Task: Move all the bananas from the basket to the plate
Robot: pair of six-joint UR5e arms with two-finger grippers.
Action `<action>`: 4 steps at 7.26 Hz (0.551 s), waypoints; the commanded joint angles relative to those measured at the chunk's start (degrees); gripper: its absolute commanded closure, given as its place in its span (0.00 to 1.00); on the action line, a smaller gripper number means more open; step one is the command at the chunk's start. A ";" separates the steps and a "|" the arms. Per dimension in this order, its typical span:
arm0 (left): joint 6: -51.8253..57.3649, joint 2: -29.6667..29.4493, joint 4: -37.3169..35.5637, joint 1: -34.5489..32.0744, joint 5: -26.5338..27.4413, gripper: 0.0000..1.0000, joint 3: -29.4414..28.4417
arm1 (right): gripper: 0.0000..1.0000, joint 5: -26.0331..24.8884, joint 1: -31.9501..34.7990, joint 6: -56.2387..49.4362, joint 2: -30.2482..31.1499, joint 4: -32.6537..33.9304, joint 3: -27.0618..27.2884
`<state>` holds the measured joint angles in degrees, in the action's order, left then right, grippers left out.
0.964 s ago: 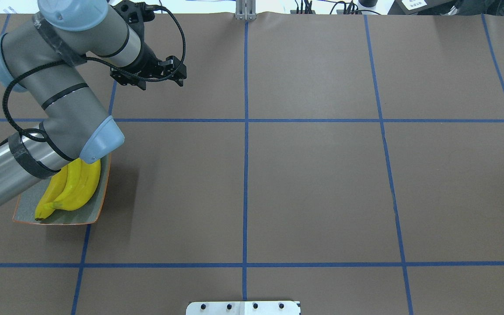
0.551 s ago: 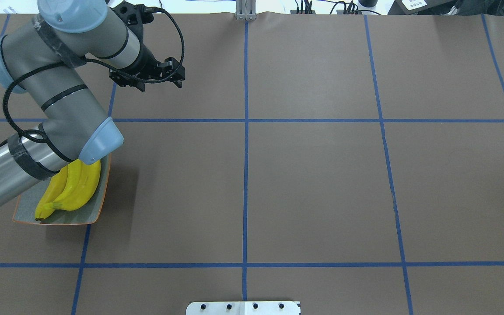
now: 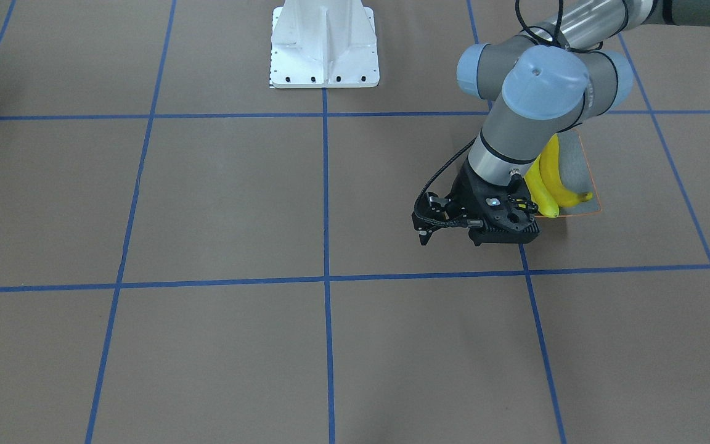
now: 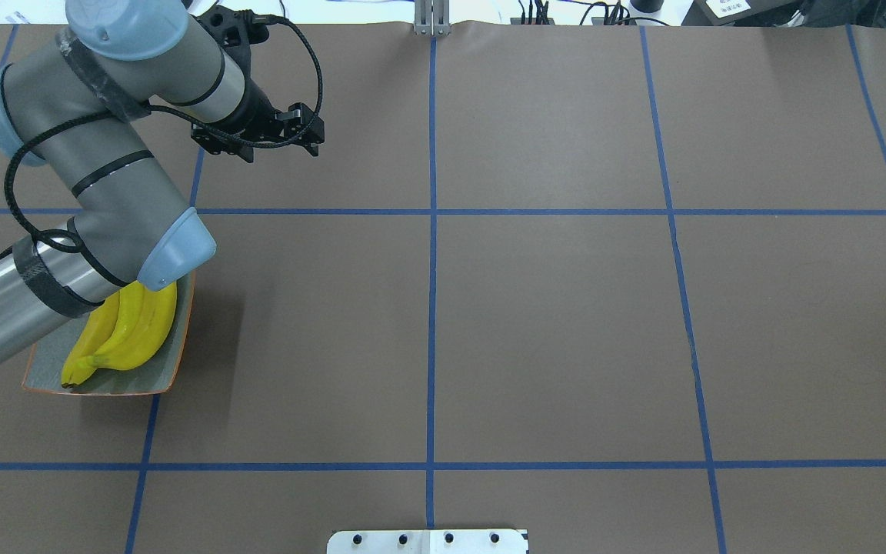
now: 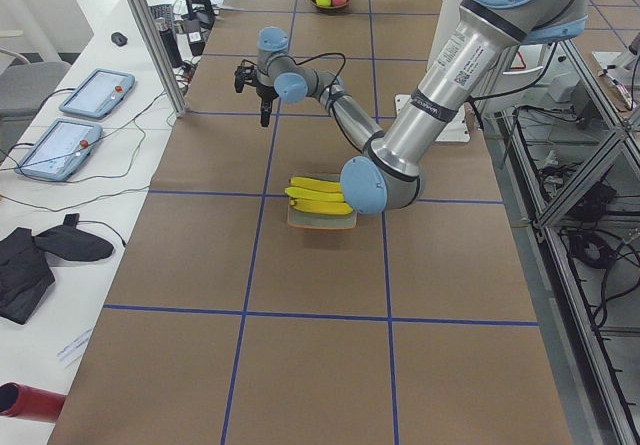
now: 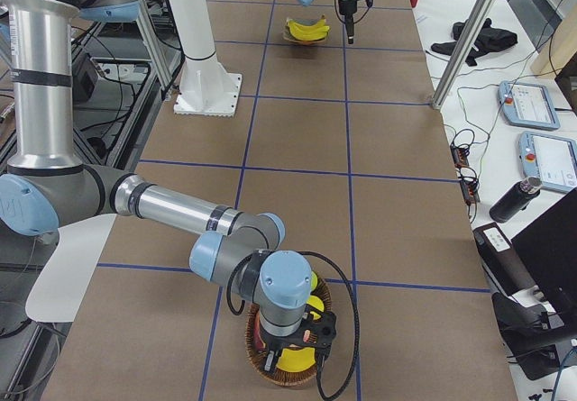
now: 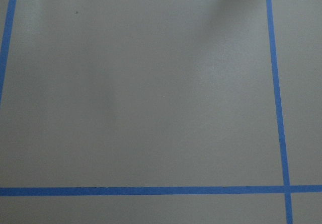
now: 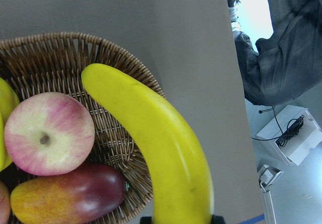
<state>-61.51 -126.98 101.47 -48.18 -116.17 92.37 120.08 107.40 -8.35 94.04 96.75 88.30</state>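
Well apart from the small square grey-green plate (image 4: 168,362) with its thin orange rim, at the other end of the brown paper-covered desk (image 4: 566,308), the right pincer (image 8: 180,218) is pinching a bright yellow, smooth, curved banana (image 8: 166,148). A black fingertip (image 8: 147,219) shows on either side of its thick middle. The fruit crosses the rim of the round brown wicker basket (image 8: 60,48) and looks raised off the weave, though I cannot be sure. A pink-blushed apple (image 8: 48,133) and a red-and-yellow mango (image 8: 70,194) sit beneath it.

On the plate three more yellow bananas (image 4: 131,327) lie side by side, filling most of it. The left pincer (image 4: 258,138) hangs over the desk just past the plate's edge away from the robot; it is spread wide open.

I judge the banana light, firm yet easily bruised, its waxy skin apt to slip. A hold across the fat middle, near its balance, should keep it from swinging; the tapered ends would let it pivot. With the plate's rim low and its floor crowded, it wants laying gently alongside the others, or it may roll off.
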 commanded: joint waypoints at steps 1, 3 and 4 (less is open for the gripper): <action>-0.01 0.32 0.31 0.02 -0.02 0.00 -0.09 | 1.00 0.07 0.62 1.74 -0.95 2.48 8.00; -0.19 0.50 0.57 0.02 -0.02 0.00 -0.09 | 1.00 4.61 -3.40 3.69 -5.35 2.57 8.30; -0.10 1.20 0.57 0.02 -0.11 0.00 0.17 | 1.00 5.16 -3.42 3.60 -5.27 2.57 8.64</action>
<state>-61.66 -126.35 101.98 -48.16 -116.21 92.38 123.67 104.92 -5.00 89.36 99.28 96.50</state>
